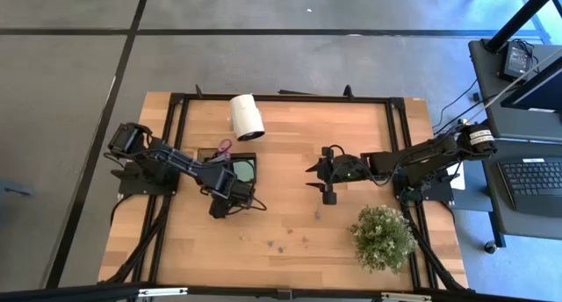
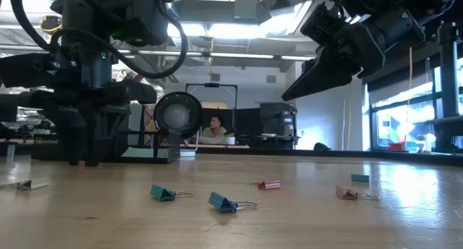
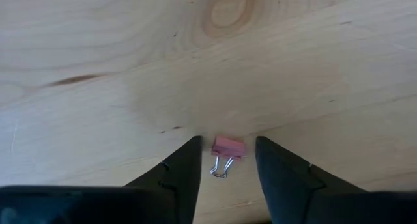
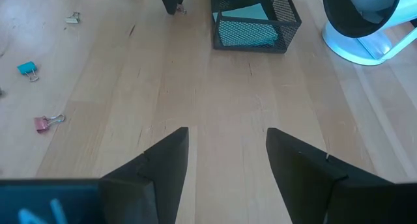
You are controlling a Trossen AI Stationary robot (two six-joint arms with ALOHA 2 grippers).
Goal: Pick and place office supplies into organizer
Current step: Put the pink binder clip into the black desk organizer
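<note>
Just at seven o'clock of the organizer (image 1: 235, 168), your left gripper (image 3: 226, 168) stands low over the table (image 3: 130, 68) with its jaws narrowly apart around a pink binder clip (image 3: 228, 146), not yet pinching. The clip looks light, stiff and slippery, so take it across the painted body, not the wire loops. Your right gripper (image 1: 322, 180) waits half open mid-table.

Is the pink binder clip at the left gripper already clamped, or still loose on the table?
Loose. In the left wrist view the pink binder clip lies on the table between the left gripper's fingers, with gaps either side.
</note>
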